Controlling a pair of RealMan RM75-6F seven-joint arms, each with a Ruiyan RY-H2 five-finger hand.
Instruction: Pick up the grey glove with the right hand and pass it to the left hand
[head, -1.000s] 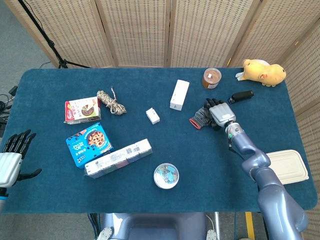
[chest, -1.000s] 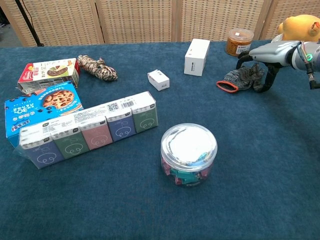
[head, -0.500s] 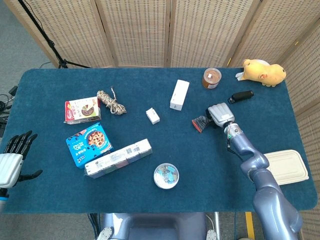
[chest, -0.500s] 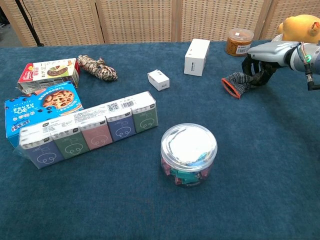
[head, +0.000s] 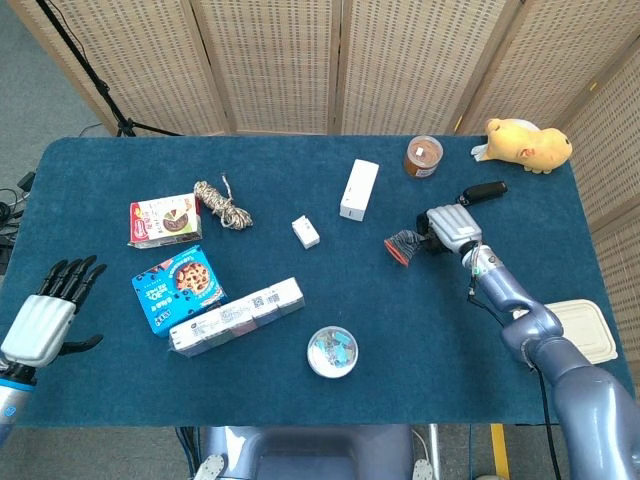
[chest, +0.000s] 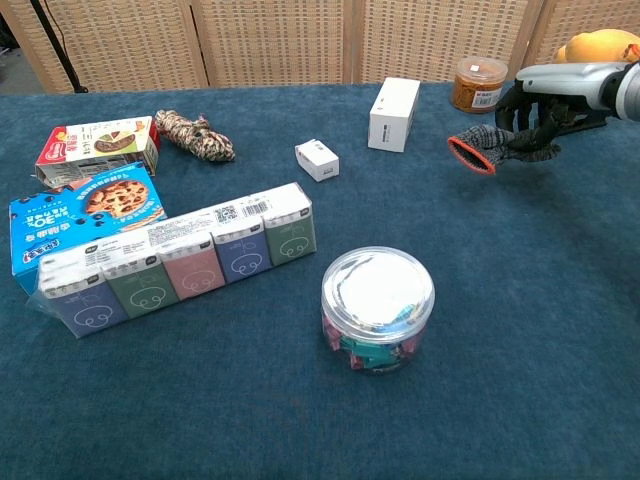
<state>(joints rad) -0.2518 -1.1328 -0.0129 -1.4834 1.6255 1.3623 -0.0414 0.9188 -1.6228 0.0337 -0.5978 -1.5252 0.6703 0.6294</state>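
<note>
Right hand (head: 452, 226) has its fingers curled tight around the grey glove (chest: 492, 145), holding it just off the blue tabletop (head: 420, 330) toward the right edge, cuff pointing left, presumably so it can be carried across. Knit and limp, the glove droops from the grip, its cuff trimmed in orange-red. Over by the left front corner, the left hand (head: 45, 318) is moving with fingers spread and nothing in it, well apart from the glove.

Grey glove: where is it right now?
The grey glove is in the right robot hand, lifted off the table on the right side in both views, just below the brown jar.
</note>
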